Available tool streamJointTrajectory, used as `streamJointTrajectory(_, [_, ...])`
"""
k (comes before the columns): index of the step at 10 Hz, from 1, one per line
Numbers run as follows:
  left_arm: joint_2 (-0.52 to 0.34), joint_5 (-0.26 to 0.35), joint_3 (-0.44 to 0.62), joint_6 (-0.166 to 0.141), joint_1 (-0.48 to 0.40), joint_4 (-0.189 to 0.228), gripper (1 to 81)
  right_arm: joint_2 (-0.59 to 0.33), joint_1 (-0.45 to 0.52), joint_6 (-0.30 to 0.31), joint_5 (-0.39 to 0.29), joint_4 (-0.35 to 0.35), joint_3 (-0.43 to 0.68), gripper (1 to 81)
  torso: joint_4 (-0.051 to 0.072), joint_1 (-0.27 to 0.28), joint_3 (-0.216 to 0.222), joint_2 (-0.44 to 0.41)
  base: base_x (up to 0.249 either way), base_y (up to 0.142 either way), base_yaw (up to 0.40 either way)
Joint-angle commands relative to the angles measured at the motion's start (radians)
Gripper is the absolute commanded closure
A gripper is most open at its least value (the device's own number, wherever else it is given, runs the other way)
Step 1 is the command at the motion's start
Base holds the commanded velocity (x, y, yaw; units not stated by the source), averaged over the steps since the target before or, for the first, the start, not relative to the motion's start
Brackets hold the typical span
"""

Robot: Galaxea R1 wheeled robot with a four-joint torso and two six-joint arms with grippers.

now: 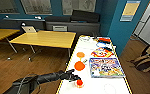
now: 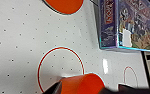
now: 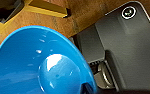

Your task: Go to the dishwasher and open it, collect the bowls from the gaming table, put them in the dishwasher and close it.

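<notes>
Reaching along the near end of the counter (image 1: 66, 86), my left jaws (image 1: 76, 78) sit at the nearest orange bowl (image 1: 79, 83); from the left wrist that bowl's rim (image 2: 82, 83) lies right against them, but whether they are spread or already pinching it I cannot tell. My right jaws (image 3: 87, 87) appear to carry the blue bowl (image 3: 38, 62), which looms just before the right wrist with wooden floor (image 3: 91, 12) below it, though how they stand is hidden as well. So I judge the collecting step is in hand: one bowl taken, the next being picked from the gaming table, and the dishwasher nowhere in these views. Farther up the white top lie a second orange bowl (image 1: 79, 65) and a third (image 1: 80, 54), with another bluish dish (image 1: 101, 44) near the far end. Printed red rings mark the surface, one (image 2: 60, 68) just beside my bowl. To the right of the bowls sits a colourful board-game box (image 1: 106, 67), and beyond it a red and yellow board (image 1: 101, 52). Next, I think, calls for a firm pinch on the rim and a straight lift, keeping clear of the box. Its side carries red lettering (image 2: 108, 17), too blurred for me to read; the wall poster (image 1: 130, 10) is equally illegible.
</notes>
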Motion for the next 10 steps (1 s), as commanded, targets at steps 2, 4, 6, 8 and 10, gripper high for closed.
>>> streamJointTrajectory(2, [-0.003,0.023,0.014,-0.001,-0.132,0.004,1.0,-0.028,0.034,-0.004,-0.026,-0.023,0.018,81.1,0.0,0.0,-0.043,0.0,0.0,0.0,0.0])
streamJointTrajectory(4, [-0.003,0.023,0.014,-0.001,-0.132,0.004,1.0,-0.029,0.034,-0.004,-0.026,-0.024,0.018,81.1,0.0,0.0,-0.032,0.0,0.0,0.0,0.0])
streamJointTrajectory(6, [-0.001,0.023,0.014,0.0,-0.126,0.005,1.0,-0.027,0.033,-0.004,-0.026,-0.024,0.018,81.1,0.0,0.0,-0.038,0.0,0.0,0.0,0.0])
streamJointTrajectory(8, [-0.001,0.022,0.014,0.006,-0.101,0.008,1.0,-0.028,0.036,-0.004,-0.026,-0.024,0.021,81.1,0.0,0.0,-0.037,0.0,0.0,0.0,0.0])
streamJointTrajectory(10, [0.0,0.017,0.014,0.005,-0.086,0.036,1.0,-0.026,0.037,-0.004,-0.028,-0.024,0.021,81.1,0.0,0.0,-0.037,0.0,0.0,0.0,0.0])
